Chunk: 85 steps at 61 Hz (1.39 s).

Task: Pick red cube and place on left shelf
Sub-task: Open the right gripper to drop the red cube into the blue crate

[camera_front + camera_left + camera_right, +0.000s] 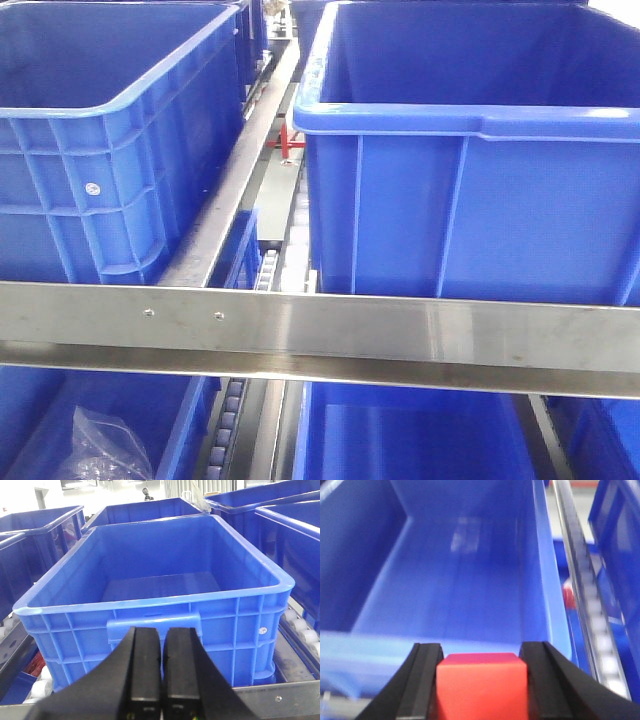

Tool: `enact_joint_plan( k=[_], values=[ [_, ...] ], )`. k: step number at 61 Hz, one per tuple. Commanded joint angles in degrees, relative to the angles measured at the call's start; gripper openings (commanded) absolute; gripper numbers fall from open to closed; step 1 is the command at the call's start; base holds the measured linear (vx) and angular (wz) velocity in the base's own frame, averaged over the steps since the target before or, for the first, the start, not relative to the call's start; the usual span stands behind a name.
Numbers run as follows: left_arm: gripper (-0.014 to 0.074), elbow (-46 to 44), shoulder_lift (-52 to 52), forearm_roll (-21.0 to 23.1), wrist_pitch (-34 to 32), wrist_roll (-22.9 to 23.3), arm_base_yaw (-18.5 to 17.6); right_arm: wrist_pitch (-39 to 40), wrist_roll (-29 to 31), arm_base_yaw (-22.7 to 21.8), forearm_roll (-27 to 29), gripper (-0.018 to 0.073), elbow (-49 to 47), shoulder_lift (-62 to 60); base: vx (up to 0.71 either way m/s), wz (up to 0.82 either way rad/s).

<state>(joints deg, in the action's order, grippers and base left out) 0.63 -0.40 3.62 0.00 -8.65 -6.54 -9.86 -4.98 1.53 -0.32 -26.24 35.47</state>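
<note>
My right gripper is shut on the red cube, which fills the gap between its black fingers. It hangs over the near rim of a large empty blue crate. My left gripper is shut and empty, in front of the handle of another empty blue crate. The left shelf shows in the front view as a steel front rail with blue crates on roller tracks. Neither gripper shows in the front view.
A second blue crate stands at the left on the upper tier. Roller tracks run between crates. A red bracket sits in the gap. Lower crates hold a clear plastic bag. More blue crates stand behind.
</note>
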Motion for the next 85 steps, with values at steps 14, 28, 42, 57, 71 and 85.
enact_joint_plan(
  k=[14,28,42,57,71,85],
  values=[
    [0.0106,1.3,0.5,0.2,-4.8,-0.1,-0.3,8.0,0.1,2.5,-0.4,0.0065,-18.7,20.9,0.00,0.00],
    [0.0106,1.3,0.5,0.2,-4.8,-0.1,-0.3,4.7,0.2,8.2,-0.4,0.0163,-37.3,39.4,0.00,0.00],
    [0.0106,1.3,0.5,0.2,-4.8,-0.1,-0.3,2.9,0.2,10.7,-0.4,0.0611,-45.5,49.3,0.00,0.00],
    [0.0106,1.3,0.5,0.2,-4.8,-0.1,-0.3,0.7,0.2,10.6,-0.4,0.0511,-40.5,44.4,0.00,0.00],
    [0.0106,1.3,0.5,0.2,-4.8,-0.1,-0.3,7.3,0.2,8.3,-0.4,0.0119,-21.6,25.9,0.00,0.00],
    [0.0106,1.3,0.5,0.2,-4.8,-0.1,-0.3,14.0,0.2,3.1,-0.4,0.0058,-1.7,2.1,0.00,0.00]
  ],
)
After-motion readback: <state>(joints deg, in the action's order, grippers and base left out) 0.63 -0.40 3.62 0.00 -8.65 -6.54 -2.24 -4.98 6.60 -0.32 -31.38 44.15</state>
